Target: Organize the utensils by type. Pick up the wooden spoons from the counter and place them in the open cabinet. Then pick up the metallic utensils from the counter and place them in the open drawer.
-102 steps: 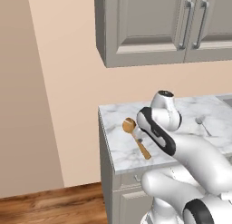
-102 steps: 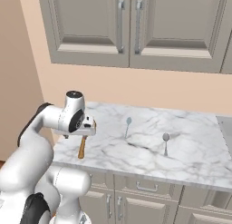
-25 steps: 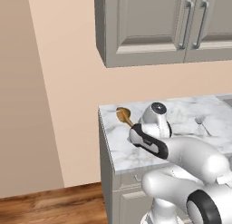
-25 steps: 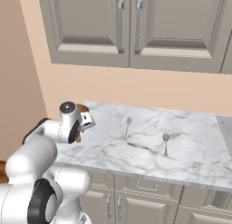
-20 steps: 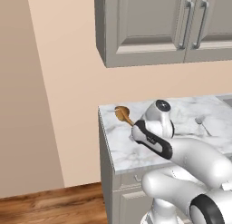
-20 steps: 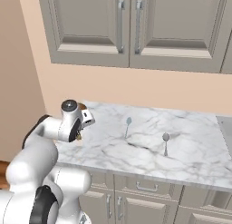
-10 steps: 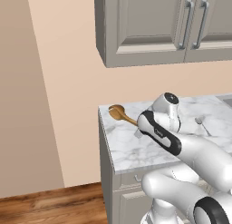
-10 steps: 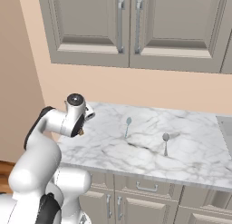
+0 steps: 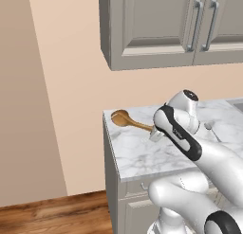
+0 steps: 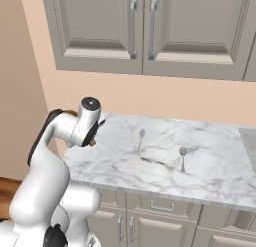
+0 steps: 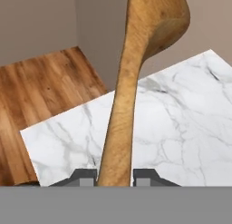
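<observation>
My gripper (image 11: pixel 114 177) is shut on the handle of the large orange-brown wooden spoon (image 11: pixel 131 82). In the left base view the spoon (image 9: pixel 124 119) lies nearly level above the counter (image 9: pixel 142 155), its round bowl over the back left corner by the wall, with the gripper (image 9: pixel 154 133) at the handle's end. The pale teal spoon (image 10: pixel 141 137) and the silver-grey spoon (image 10: pixel 182 156) lie on the marble further right, well clear of the gripper (image 10: pixel 93 139). The smaller tan spoon, the open cabinet and the open drawer are out of view.
Grey wall cabinets (image 10: pixel 145 28) with shut doors hang above the counter. The peach wall (image 9: pixel 71 86) stands just behind the spoon's bowl. The counter's left edge (image 9: pixel 108 148) drops to a wooden floor (image 9: pixel 52 216). Shut drawer fronts (image 10: pixel 160 206) sit under the slab.
The arm has swung the held wooden spoon up and back to the left. Its bowl now points at the wall over the counter's back left corner. The metallic spoons have stayed put.
</observation>
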You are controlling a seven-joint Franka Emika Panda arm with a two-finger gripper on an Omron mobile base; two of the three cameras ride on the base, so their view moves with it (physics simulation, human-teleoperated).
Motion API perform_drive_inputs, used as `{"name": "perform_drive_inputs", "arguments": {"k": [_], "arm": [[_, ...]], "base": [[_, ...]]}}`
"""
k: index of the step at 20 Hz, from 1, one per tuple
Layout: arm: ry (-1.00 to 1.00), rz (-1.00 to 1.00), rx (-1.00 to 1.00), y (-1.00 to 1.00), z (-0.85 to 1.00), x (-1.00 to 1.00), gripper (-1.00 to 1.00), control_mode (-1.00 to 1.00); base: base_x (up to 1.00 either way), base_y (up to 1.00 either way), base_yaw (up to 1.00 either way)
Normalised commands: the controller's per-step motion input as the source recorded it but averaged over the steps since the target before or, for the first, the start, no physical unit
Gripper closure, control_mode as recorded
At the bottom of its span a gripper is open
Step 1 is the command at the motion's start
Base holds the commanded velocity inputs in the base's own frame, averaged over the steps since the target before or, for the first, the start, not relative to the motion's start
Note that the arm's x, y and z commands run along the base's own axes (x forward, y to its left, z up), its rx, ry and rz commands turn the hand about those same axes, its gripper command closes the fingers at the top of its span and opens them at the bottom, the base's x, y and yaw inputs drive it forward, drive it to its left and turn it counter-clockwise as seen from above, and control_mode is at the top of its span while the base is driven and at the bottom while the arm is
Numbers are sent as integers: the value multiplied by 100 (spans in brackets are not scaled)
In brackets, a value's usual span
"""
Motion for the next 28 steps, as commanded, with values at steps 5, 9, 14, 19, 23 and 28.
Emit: {"name": "perform_drive_inputs", "arguments": {"k": [5, 9, 14, 19, 23, 28], "arm": [[0, 1, 0, -9, 33, -40, 100, -100], [0, -3, 0, -3, 34, -36, 100, -100], [0, 0, 0, -8, 43, -17, 100, -100], [0, -1, -3, -6, 30, -3, 100, -100], [0, -1, -1, -18, 44, -2, 100, -100], [0, -1, 0, -30, 76, -14, 100, -100]], "base": [[0, 0, 0], [0, 0, 0], [0, 0, 0], [0, 0, 0], [0, 0, 0], [0, 0, 0]]}}
